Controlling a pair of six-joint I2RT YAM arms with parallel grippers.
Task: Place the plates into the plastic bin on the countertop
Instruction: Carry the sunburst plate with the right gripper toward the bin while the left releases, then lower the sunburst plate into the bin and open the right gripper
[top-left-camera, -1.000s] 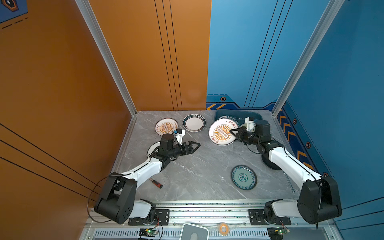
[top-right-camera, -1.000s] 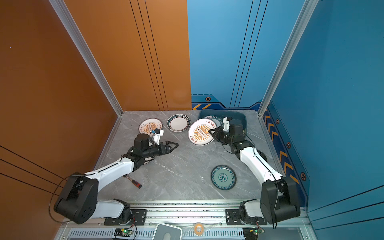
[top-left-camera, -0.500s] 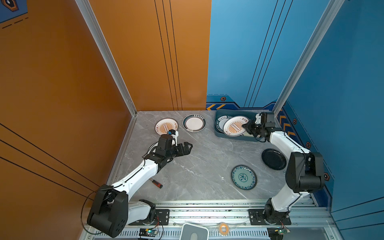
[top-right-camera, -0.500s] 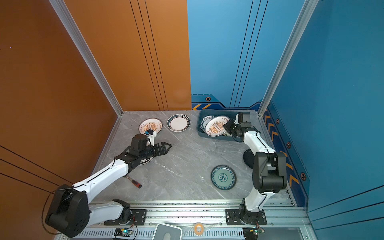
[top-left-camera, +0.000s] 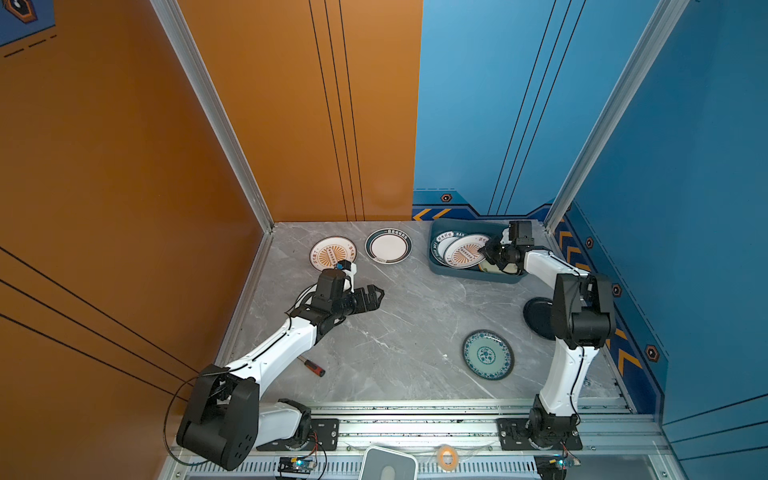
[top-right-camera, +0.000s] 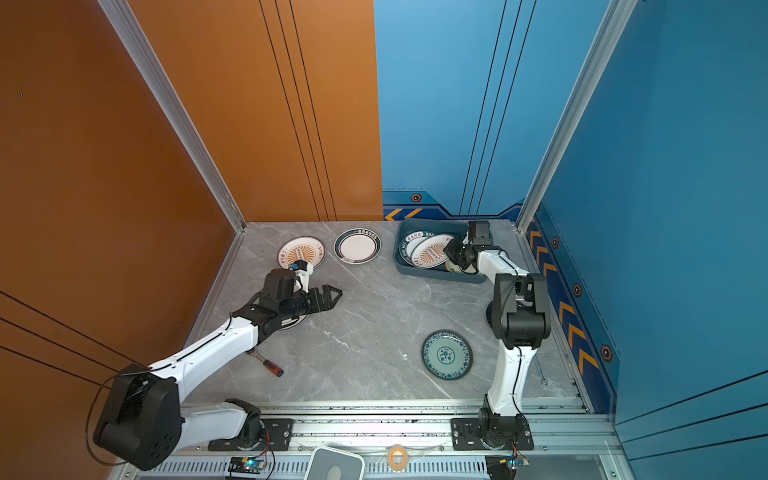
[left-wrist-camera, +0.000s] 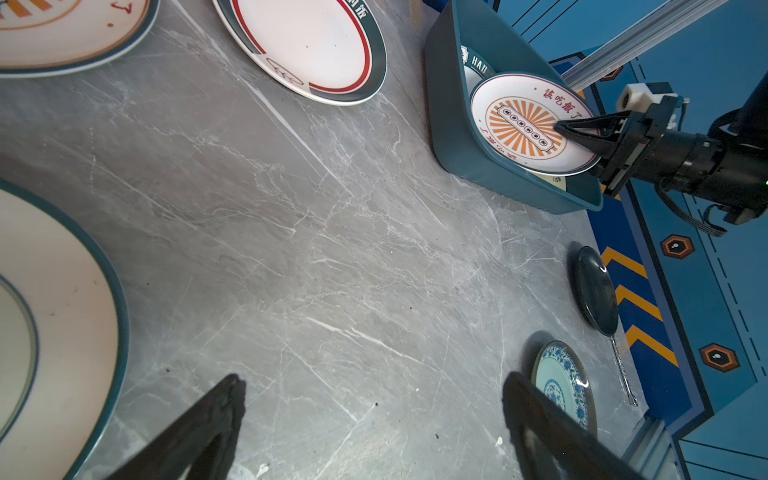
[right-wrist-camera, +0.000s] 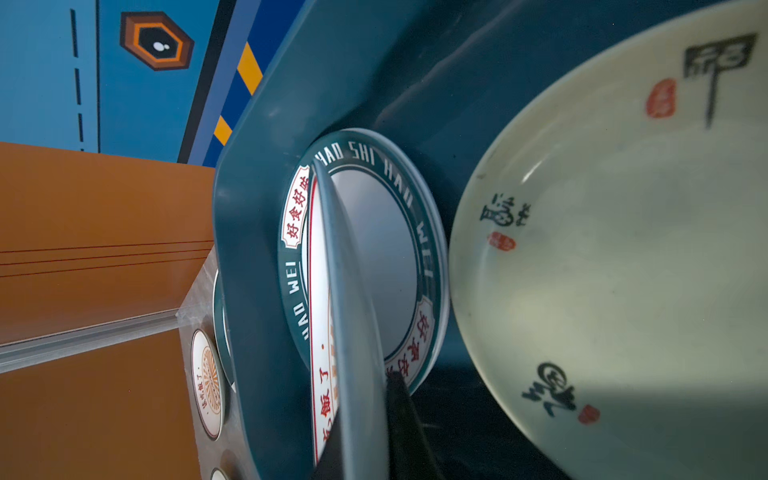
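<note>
In the far-right bin (top-left-camera: 465, 273) are three plates (top-left-camera: 441, 243), the right pincer (top-left-camera: 484, 250) clamped on the sunburst plate (top-left-camera: 461, 253); five more plates lie on the counter (top-left-camera: 407, 324); the left pincer (top-left-camera: 376, 296) gapes wide, empty.

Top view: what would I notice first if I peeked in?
The right gripper, pinching a sunburst plate tilted inside the bin at the far right corner. Next, the left gripper hanging wide open over the countertop on its left side, and a teal plate lying alone near the front right.
</note>
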